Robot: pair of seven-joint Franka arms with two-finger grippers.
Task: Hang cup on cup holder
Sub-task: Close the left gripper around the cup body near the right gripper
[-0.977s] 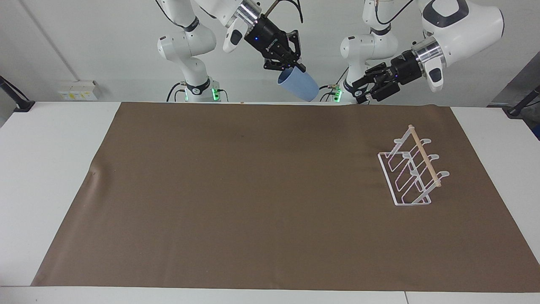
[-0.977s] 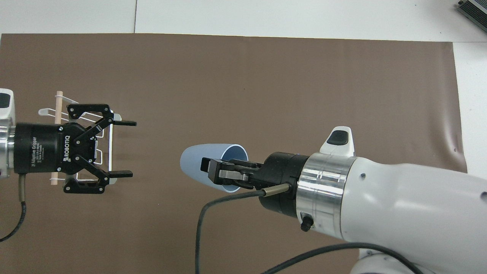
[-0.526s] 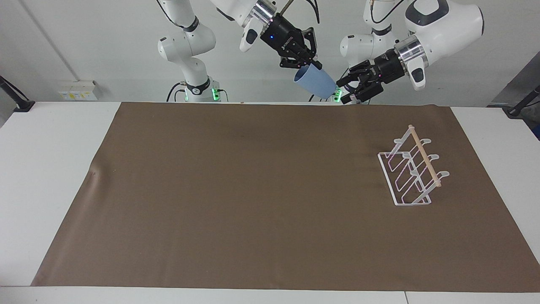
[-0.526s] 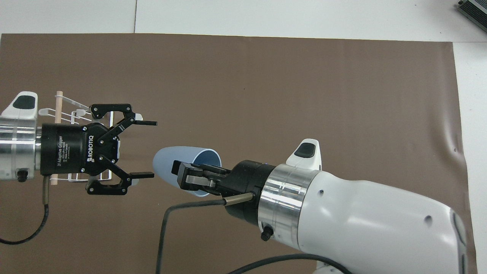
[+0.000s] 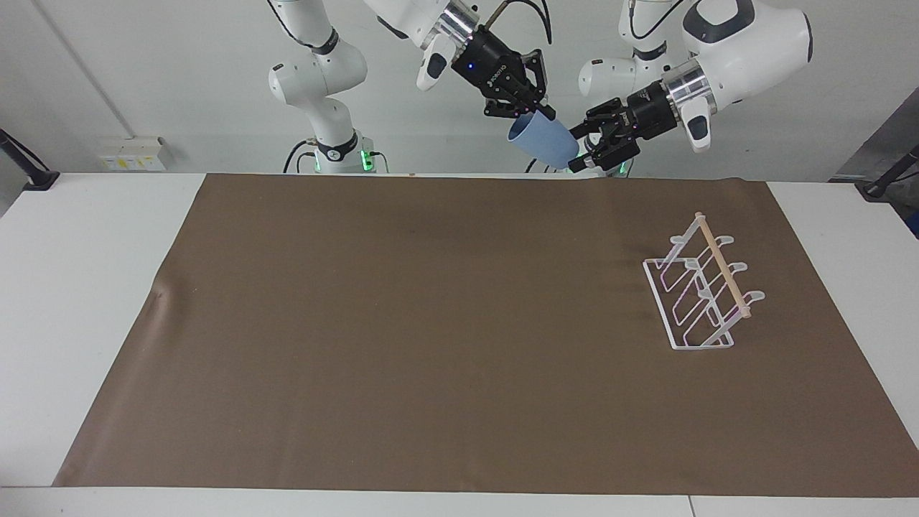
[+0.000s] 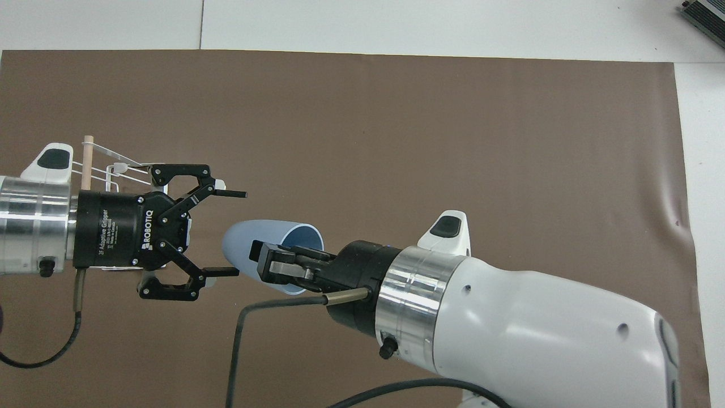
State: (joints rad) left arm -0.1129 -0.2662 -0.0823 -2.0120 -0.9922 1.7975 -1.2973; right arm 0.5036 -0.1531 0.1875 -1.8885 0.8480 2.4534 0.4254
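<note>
One pale blue cup (image 6: pixel 249 249), plain, tapered, apparently handleless, in right claw (image 6: pixel 266 266).

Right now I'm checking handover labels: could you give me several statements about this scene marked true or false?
1. The right gripper is shut on the light blue cup. True.
2. The left gripper is shut. False: it is open, at the cup's base.
3. The cup hangs on the white wire cup holder. False: it is held up in the air.
4. The cup holder stands on the brown mat, toward the left arm's end. True.
</note>
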